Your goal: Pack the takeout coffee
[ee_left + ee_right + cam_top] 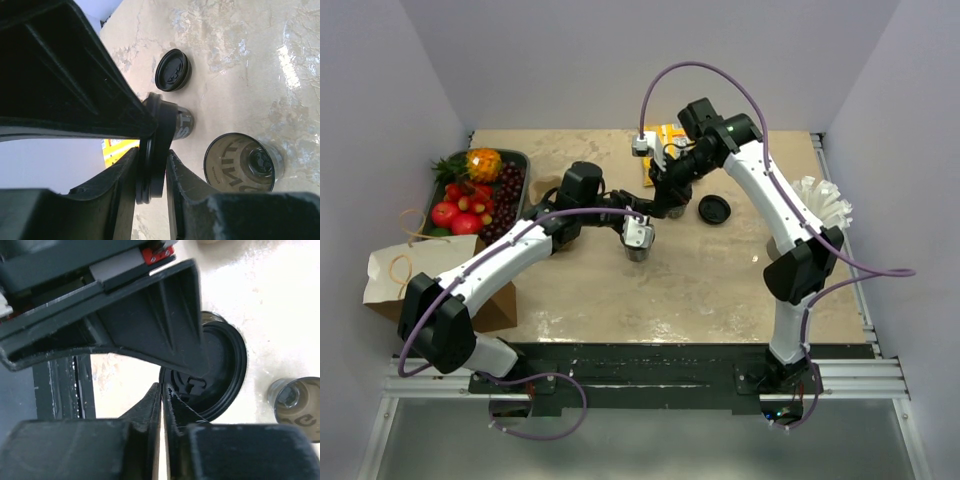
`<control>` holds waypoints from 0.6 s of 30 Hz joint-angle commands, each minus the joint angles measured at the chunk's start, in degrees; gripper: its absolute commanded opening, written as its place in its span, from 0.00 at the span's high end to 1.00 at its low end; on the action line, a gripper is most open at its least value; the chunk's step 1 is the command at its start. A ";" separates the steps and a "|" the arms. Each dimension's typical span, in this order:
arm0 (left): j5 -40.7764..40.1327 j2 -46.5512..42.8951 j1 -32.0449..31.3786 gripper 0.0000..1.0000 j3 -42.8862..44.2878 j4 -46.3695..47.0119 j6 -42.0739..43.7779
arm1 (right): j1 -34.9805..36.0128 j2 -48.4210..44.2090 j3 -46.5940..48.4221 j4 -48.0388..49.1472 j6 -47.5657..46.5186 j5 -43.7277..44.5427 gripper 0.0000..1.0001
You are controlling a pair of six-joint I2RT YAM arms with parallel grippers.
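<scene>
Low in the right wrist view, the right gripper is in front of a black lid, with its jaws nearly shut on nothing. Low in the left wrist view, the left gripper is straddling that same lid edge-on. Whether it is actually clamping, I cannot tell. A lettered cup is showing just behind the lid, and I cannot tell whether the lid is seated on it.

At lower right an open cup is standing unlidded. A spare lid is lying flat at upper middle.

Lidding seems to be the step in hand, with bagging not yet begun. The next move is calling for a square press onto a rim.

Underneath, the glossy marbled beige table is throwing glare. A paper bag is waiting at the left edge of the top view, with a tray of fruit at upper left. Pale walls are closing the scene in.
</scene>
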 commanded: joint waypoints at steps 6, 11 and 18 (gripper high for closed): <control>-3.31 -3.13 -0.26 0.71 -2.56 6.35 -11.62 | -0.69 1.41 10.52 -0.06 5.76 4.13 0.66; -8.22 -3.57 0.09 0.74 -2.56 7.77 -27.87 | -7.18 0.00 9.13 10.65 17.53 -0.33 0.60; -0.52 -2.00 8.34 0.64 -1.42 7.94 -57.55 | -10.63 2.46 5.09 12.26 20.10 -3.41 0.57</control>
